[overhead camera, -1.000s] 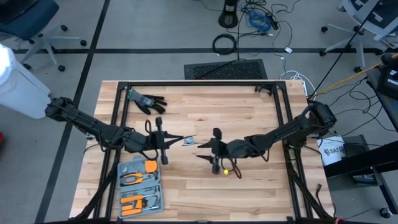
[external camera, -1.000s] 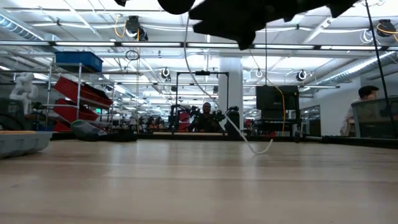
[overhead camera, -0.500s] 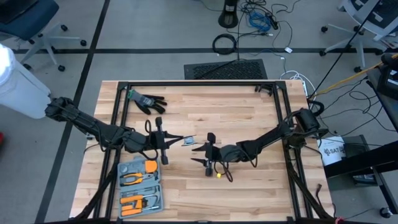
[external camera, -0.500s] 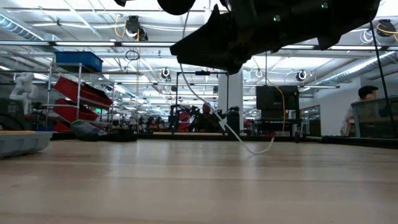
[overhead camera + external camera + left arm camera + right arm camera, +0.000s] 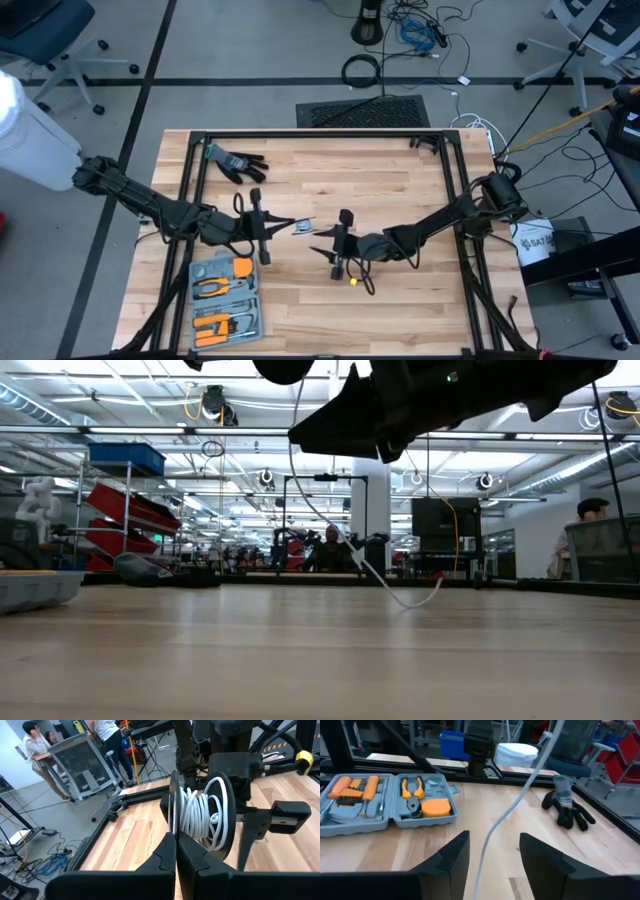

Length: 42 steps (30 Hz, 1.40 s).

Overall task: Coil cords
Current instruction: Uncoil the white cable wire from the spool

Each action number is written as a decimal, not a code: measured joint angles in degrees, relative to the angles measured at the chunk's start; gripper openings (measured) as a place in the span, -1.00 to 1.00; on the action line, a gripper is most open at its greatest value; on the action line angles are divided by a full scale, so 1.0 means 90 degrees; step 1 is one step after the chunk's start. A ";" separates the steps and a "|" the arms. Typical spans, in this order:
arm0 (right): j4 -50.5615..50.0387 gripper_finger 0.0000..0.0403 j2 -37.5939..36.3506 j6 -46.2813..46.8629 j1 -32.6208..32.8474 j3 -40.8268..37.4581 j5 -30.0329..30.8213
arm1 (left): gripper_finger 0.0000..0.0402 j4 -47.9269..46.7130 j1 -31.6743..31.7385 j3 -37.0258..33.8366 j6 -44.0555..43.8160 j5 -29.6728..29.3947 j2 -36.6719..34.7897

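— Did anything shift since a moment ago?

— Only a little: my right gripper (image 5: pixel 337 243) sank a bit and slid a touch leftward; my left gripper (image 5: pixel 292 225) stayed put.

— What state are they in?

— My left one is clenched on the rim of the black reel (image 5: pixel 175 815), which carries the wound white cord (image 5: pixel 202 817), left of the table's middle. My right one stands spread, grasping nothing; the loose cord strand (image 5: pixel 512 810) hangs free between its fingers (image 5: pixel 447 857).

— How much room?

— Bare wood lies on the far side, up to the black glove (image 5: pixel 233 161) near the far-left corner. The grey tool case (image 5: pixel 223 300) fills the near-left, close below my left arm. The table's black frame (image 5: pixel 320 135) runs along the far and side edges.
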 joint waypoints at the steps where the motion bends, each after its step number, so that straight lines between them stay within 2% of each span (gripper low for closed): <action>1: 0.0010 -0.21 0.0000 -0.0006 0.0000 0.0000 0.0001 | -1.00 0.0001 0.0000 0.0000 0.0000 0.0054 0.0000; 7: 0.0219 -0.33 0.0000 -0.0211 0.0000 0.0000 -0.0055 | -1.00 0.0033 0.0000 0.0000 -0.0002 0.0097 0.0002; 14: 0.0345 -0.67 0.0000 -0.0263 -0.0062 0.0000 -0.0247 | -1.00 0.0053 0.0000 0.0000 -0.0002 0.0100 0.0029; 20: 0.0416 -0.97 0.0000 -0.0173 -0.0194 0.0000 -0.0710 | -1.00 0.0092 0.0000 0.0000 -0.0006 0.0102 0.0029; 27: 0.0369 -0.99 0.0000 -0.0061 -0.0223 0.0000 -0.0694 | -1.00 0.0081 0.0000 0.0000 -0.0015 0.0102 0.0029; 32: -0.0308 -1.00 -0.0173 0.0093 -0.0221 0.0000 -0.0420 | -1.00 -0.0059 0.0000 0.0000 -0.0005 0.0102 0.0029; 36: -0.1163 -1.00 -0.0674 0.0216 -0.0198 0.0000 -0.0021 | -1.00 -0.0327 0.0000 0.0000 -0.0001 0.0100 0.0029; 42: -0.1615 -1.00 -0.1637 0.0185 0.0042 0.0002 0.0186 | -1.00 -0.0545 0.0000 0.0000 0.0002 0.0067 0.0029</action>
